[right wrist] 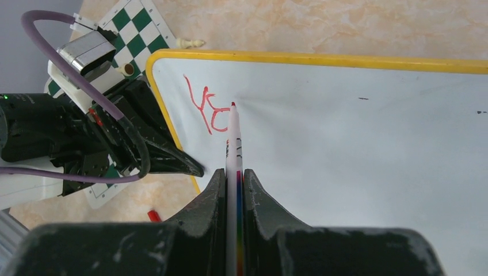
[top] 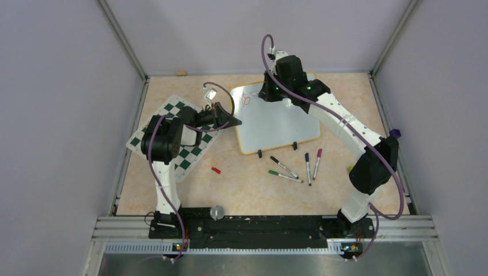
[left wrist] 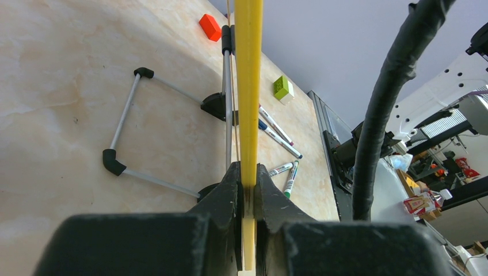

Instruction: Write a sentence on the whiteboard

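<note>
At the far middle of the table, the whiteboard (top: 276,118) lies at a slant, its yellow frame facing my two arms and two black clips (top: 260,153) on its near edge. My left gripper (left wrist: 247,178) is closed tight on the board's left frame, both fingers pressed flat against the yellow strip. My right gripper (right wrist: 235,181) reaches over the board's far left corner, clamped on a marker (right wrist: 233,144) that stands between its fingers with the red tip pointing away. The tip sits just right of some red letters (right wrist: 206,109) in that corner; it seems to touch the white surface, though the wrist view does not settle it. A green-and-white chess mat (top: 175,138) lies to the left, under my left arm. Four loose markers (top: 293,167) rest on the table near the board's near edge, with a small red cap (top: 216,170) to their left.
</note>
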Controlling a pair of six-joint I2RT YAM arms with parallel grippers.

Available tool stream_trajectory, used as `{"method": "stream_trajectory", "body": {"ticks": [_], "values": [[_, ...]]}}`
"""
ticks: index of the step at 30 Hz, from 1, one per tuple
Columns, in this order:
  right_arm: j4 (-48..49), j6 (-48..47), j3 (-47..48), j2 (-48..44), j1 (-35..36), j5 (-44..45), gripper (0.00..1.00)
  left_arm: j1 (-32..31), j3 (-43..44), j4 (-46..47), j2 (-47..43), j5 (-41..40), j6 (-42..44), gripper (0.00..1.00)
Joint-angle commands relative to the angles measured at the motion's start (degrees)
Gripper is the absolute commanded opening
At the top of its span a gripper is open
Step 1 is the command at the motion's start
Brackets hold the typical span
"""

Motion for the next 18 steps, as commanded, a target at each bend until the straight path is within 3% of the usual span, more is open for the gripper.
{"method": "stream_trajectory", "body": {"ticks": [1,18], "values": [[0.04,-0.39,0.81,-1.65,-0.38,1.47,0.0,-1.24,-0.44,5.72,-2.7,6.34,0.68,0.0],[-0.28,-0.68,0.13,-0.18,-0.34,1.56,0.0,-1.25,-0.44,5.72,-2.72,6.24,0.69,0.0]]}}
